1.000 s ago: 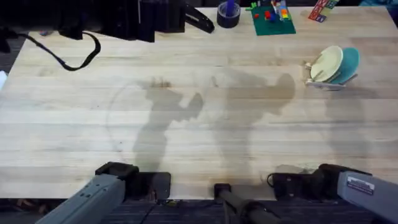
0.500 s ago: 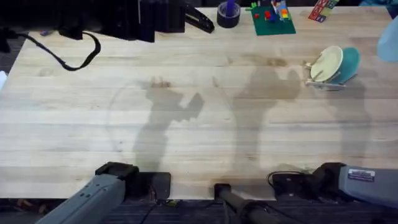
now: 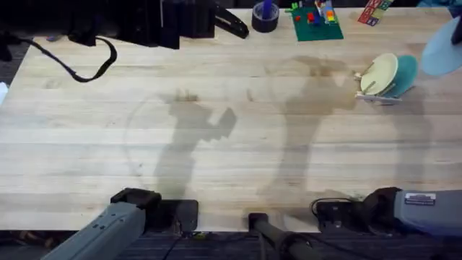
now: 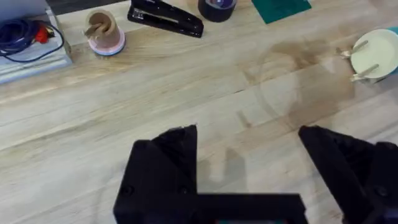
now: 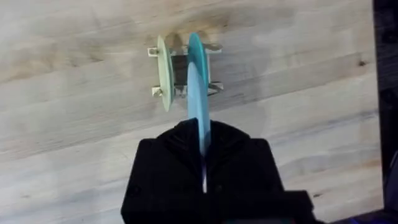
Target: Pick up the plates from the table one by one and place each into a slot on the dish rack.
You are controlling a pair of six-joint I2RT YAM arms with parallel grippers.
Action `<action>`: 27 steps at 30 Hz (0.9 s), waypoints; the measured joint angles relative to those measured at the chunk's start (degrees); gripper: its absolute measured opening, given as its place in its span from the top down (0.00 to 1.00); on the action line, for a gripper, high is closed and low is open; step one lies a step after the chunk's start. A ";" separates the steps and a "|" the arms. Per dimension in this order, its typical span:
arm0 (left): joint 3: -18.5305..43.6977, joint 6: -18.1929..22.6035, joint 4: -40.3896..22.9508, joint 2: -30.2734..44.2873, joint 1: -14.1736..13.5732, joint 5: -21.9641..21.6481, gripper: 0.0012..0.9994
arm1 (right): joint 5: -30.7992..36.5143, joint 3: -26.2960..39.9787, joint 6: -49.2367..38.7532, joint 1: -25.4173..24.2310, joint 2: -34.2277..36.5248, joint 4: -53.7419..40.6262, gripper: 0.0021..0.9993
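Note:
The dish rack (image 3: 377, 94) stands at the far right of the table (image 3: 216, 144), with a cream-yellow plate (image 3: 378, 74) and a teal plate (image 3: 406, 73) upright in its slots. My right gripper (image 5: 203, 142) is shut on a pale sky blue plate (image 3: 441, 55), held on edge high above the table near the rack's right side. In the right wrist view this blue plate (image 5: 199, 118) hangs edge-on over the rack (image 5: 181, 70), beside the cream-yellow plate (image 5: 162, 72). My left gripper (image 4: 249, 158) hovers open over bare wood, holding nothing.
Along the far edge lie a black stapler (image 4: 165, 17), a dark tape roll (image 3: 265, 16), a green board with small bricks (image 3: 316, 22) and a black cable (image 3: 83, 65). A small wooden holder (image 4: 104, 34) sits near the stapler. Both arm bases occupy the near edge.
The pale blue plate has come into the overhead view at the right edge and drifted inward towards the rack. The arm's shadow slid right. The left arm is still.

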 joint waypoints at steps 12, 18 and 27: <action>0.00 0.01 -0.02 0.00 0.00 0.00 0.00 | -1.33 -9.24 -1.74 -0.03 0.00 8.42 0.97; 0.00 0.01 -0.02 0.00 0.00 0.00 0.00 | -2.01 -13.46 -2.21 -0.03 0.01 12.57 0.97; 0.00 -0.07 -0.02 0.00 0.00 0.00 0.00 | -2.82 -17.46 -2.34 -0.03 0.42 17.60 0.97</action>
